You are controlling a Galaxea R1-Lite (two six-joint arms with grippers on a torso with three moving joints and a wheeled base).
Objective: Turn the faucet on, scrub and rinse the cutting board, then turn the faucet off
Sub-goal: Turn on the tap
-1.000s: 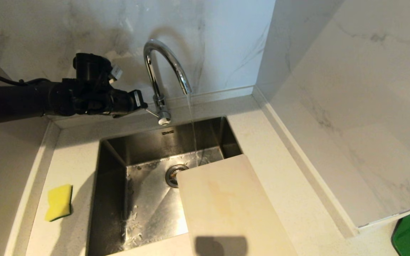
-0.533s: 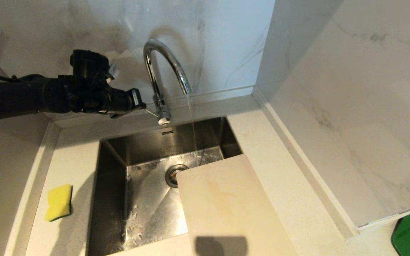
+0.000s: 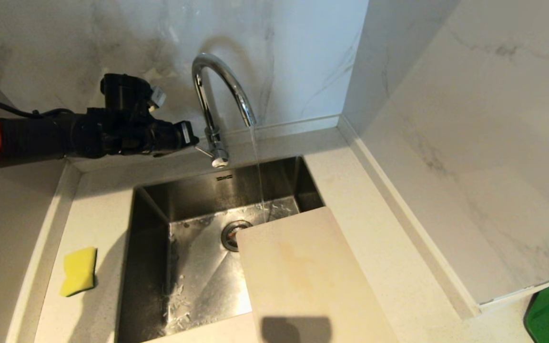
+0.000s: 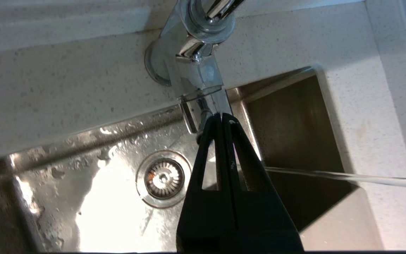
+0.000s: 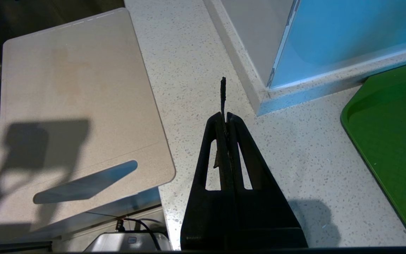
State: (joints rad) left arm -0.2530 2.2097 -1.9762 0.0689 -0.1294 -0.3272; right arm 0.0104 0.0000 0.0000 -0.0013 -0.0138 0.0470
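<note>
Tall chrome gooseneck faucet (image 3: pixel 217 90) at the back rim of the stainless steel sink (image 3: pixel 160 247); thin stream of water falling from the spout to the basin floor, just beyond the board's far edge. Left hand (image 3: pixel 186 136) level beside the faucet base, fingers pressed together on nothing, tips at the small side lever (image 4: pixel 203 106); contact with the lever likely but not certain. Right hand (image 5: pixel 226 118) parked above the speckled white table (image 5: pixel 294 165), also fully closed, a thin dark strip protruding between the tips.

Large cream-white rectangular plastic cutting board (image 3: pixel 303 267) flat across the front right part of the basin and the table in front of it, far left corner overhanging the sink near the drain, faint yellowish stains on the upper face. Elongated handle cut-out (image 5: pixel 85 181) at the near end. Small yellow-and-green sponge (image 3: pixel 79 270) on the table left of the sink, well apart from the board.

Handling estimate: stiff, fairly light, unbreakable, slippery once wet. Best hold: near edge at the cut-out, or the overhanging corner, where fingers can pass beneath.
</note>
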